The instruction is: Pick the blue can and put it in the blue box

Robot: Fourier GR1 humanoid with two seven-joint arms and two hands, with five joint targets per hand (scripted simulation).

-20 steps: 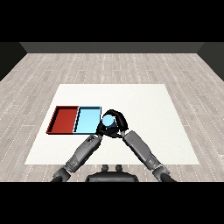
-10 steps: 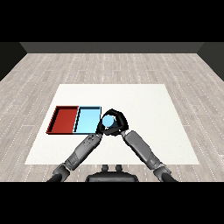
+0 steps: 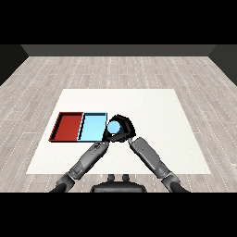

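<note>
A: One white surface fills the middle here, and everything sits toward its left half, closer to the near edge than the far one.

B: How many trays?

A: Two, side by side and touching. The red tray is nearer the left edge of the surface, and the light blue tray is on its inner side.

B: Arms?

A: Two grey forearms come up from the near edge and meet just beside the blue tray's right rim. Two black hands sit there close together.

B: And the can?

A: One blue can. Its round pale blue top shows just right of the blue tray, about level with the middle of the tray's right rim, and not inside it. Whether it stands on the surface or is lifted off it, I cannot tell.

B: Who has it?

A: The right hand is wrapped round it, with fingers arching over the far side of the can. The left hand is tucked against the can's near left side, but I cannot tell whether its fingers are curled or straight.
</note>
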